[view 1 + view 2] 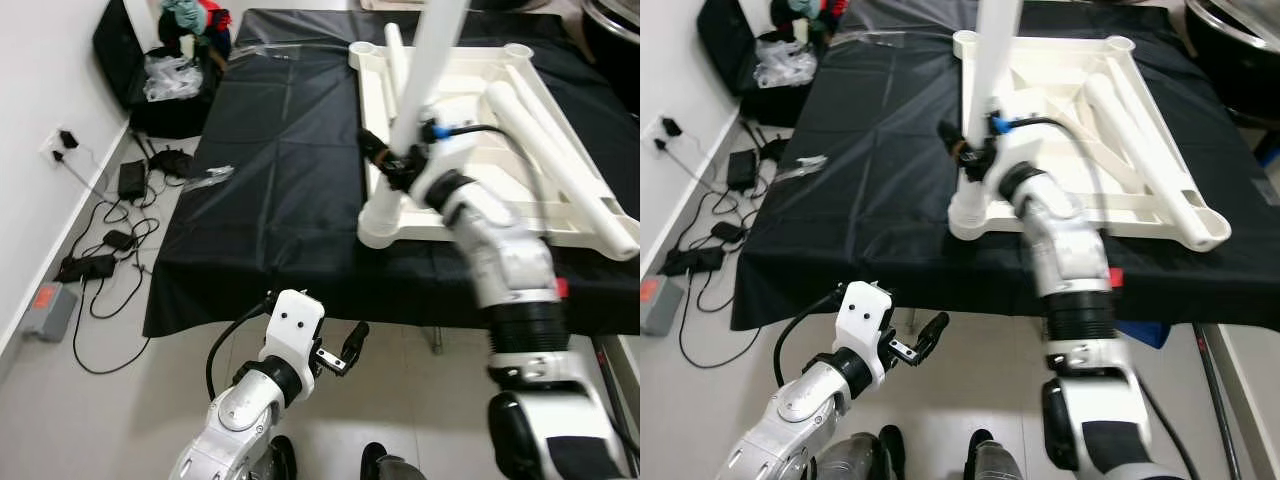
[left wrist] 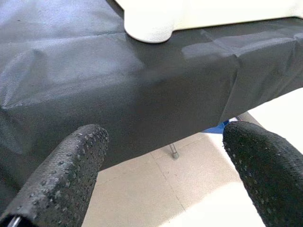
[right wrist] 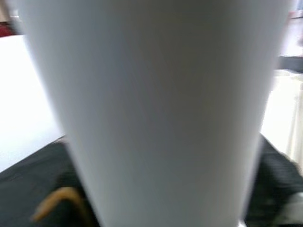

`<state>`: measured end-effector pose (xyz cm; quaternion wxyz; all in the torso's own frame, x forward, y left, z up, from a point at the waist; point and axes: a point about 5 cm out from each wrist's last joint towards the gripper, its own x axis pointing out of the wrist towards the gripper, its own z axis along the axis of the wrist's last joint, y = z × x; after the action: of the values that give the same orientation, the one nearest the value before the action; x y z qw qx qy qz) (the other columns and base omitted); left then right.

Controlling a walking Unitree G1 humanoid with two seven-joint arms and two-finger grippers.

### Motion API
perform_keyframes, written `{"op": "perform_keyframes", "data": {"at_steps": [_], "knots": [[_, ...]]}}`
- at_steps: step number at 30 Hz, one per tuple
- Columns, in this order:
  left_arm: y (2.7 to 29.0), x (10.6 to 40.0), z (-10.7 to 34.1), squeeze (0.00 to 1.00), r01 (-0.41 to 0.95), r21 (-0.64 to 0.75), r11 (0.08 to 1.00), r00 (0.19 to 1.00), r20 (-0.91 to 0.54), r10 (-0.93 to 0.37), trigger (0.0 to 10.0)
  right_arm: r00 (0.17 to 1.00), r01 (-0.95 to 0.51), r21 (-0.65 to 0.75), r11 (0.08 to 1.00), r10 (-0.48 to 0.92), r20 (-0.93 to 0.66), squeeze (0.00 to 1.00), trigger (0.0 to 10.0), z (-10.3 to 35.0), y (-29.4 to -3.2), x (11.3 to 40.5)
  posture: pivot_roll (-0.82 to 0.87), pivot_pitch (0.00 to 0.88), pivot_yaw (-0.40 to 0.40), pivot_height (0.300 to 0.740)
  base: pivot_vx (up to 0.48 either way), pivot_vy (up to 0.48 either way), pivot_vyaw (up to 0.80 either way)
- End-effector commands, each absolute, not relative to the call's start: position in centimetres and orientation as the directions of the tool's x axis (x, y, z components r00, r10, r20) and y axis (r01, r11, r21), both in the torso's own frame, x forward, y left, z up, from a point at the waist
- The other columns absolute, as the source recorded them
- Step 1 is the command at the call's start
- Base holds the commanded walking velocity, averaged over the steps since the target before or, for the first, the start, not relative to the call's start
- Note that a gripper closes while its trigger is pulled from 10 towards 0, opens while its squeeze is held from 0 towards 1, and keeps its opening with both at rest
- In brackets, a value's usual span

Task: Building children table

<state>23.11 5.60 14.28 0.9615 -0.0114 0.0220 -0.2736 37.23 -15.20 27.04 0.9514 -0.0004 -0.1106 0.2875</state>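
Observation:
The white children's table top lies upside down on a black cloth. A white leg stands upright over the near left corner socket. My right gripper is shut on the lower part of this leg, which looms large in the right wrist view as a white leg. Two more loose legs lie inside the frame. My left gripper hangs low in front of the table edge, open and empty, with both fingers facing the cloth's overhang.
A wall runs along the left, with cables and power adapters on the floor below it and a grey box. A black bag with clothes stands at the far left. Plastic wrap lies on the cloth's left edge.

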Motion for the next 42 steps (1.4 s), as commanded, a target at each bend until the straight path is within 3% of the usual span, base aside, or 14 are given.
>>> {"op": "perform_keyframes", "data": {"at_steps": [1, 8, 9, 14, 18, 19, 20, 26, 35, 38, 42], "knots": [[5.5, 22.9, 14.0, 0.0, 0.527, -0.026, 0.849, 0.848, -0.055, -0.528, 10.0, 0.779, -0.587, -0.067, 0.807, 0.586, 0.222, 1.0, 10.0, 27.2, -15.2, 37.4, 0.16, 0.23, -0.027, 0.74, 0.0, 0.0, 0.0], [5.6, 22.9, 14.0, 0.0, 0.523, -0.024, 0.852, 0.85, -0.055, -0.524, 10.0, 0.721, -0.656, -0.09, 0.75, 0.657, 0.222, 1.0, 10.0, 28.0, -15.1, 38.2, 0.16, 0.235, -0.031, 0.74, 0.0, 0.0, 0.0], [5.6, 22.9, 13.9, 0.0, 0.522, -0.025, 0.852, 0.851, -0.056, -0.523, 10.0, 0.679, -0.699, -0.09, 0.709, 0.699, 0.225, 0.0, 10.0, 28.4, -15.0, 38.2, 0.16, 0.235, -0.032, 0.74, 0.0, 0.0, 0.0], [5.6, 22.9, 13.9, 0.0, 0.519, -0.026, 0.855, 0.853, -0.056, -0.519, 10.0, 0.492, -0.856, -0.056, 0.513, 0.844, 0.211, 0.0, 10.0, 29.7, -14.7, 38.0, 0.16, 0.238, -0.035, 0.74, 0.0, 0.0, 0.0], [5.6, 22.9, 13.9, 0.0, 0.518, -0.026, 0.855, 0.853, -0.056, -0.518, 10.0, 0.447, -0.884, -0.049, 0.466, 0.87, 0.211, 0.0, 10.0, 30.1, -14.6, 38.1, 0.16, 0.239, -0.036, 0.74, 0.0, 0.0, 0.0], [5.6, 23.0, 13.9, 0.0, 0.517, -0.026, 0.855, 0.854, -0.055, -0.518, 10.0, 0.441, -0.887, -0.046, 0.46, 0.872, 0.214, 0.0, 8.7, 30.1, -14.5, 38.2, 0.16, 0.239, -0.035, 0.74, 0.0, 0.0, 0.0], [5.6, 23.0, 13.9, 0.0, 0.518, -0.026, 0.855, 0.854, -0.055, -0.518, 10.0, 0.44, -0.887, -0.047, 0.459, 0.872, 0.215, 0.0, 0.2, 30.1, -14.4, 38.4, 0.16, 0.239, -0.035, 0.74, 0.0, 0.0, 0.0], [5.6, 23.0, 13.9, 0.0, 0.517, -0.025, 0.856, 0.854, -0.055, -0.517, 10.0, 0.433, -0.889, -0.057, 0.455, 0.872, 0.227, 0.0, 0.0, 29.9, -14.1, 38.4, 0.17, 0.238, -0.033, 0.74, 0.0, 0.0, 0.0], [5.7, 23.1, 13.9, 0.0, 0.515, -0.024, 0.857, 0.855, -0.056, -0.516, 10.0, 0.552, -0.805, -0.09, 0.587, 0.796, 0.25, 0.0, 0.0, 29.2, -14.6, 38.6, 0.16, 0.237, -0.03, 0.74, 0.0, 0.0, 0.0], [5.7, 23.1, 13.9, 0.0, 0.517, -0.023, 0.856, 0.854, -0.058, -0.517, 10.0, 0.706, -0.662, -0.141, 0.736, 0.675, 0.213, 0.0, 0.0, 28.1, -15.2, 38.7, 0.16, 0.235, -0.026, 0.74, 0.0, 0.0, 0.0], [5.7, 23.1, 13.9, 0.0, 0.518, -0.022, 0.855, 0.853, -0.06, -0.518, 10.0, 0.789, -0.57, -0.139, 0.81, 0.587, 0.181, 0.0, 0.0, 27.2, -15.2, 38.7, 0.16, 0.235, -0.026, 0.74, 0.0, 0.0, 0.0]]}}
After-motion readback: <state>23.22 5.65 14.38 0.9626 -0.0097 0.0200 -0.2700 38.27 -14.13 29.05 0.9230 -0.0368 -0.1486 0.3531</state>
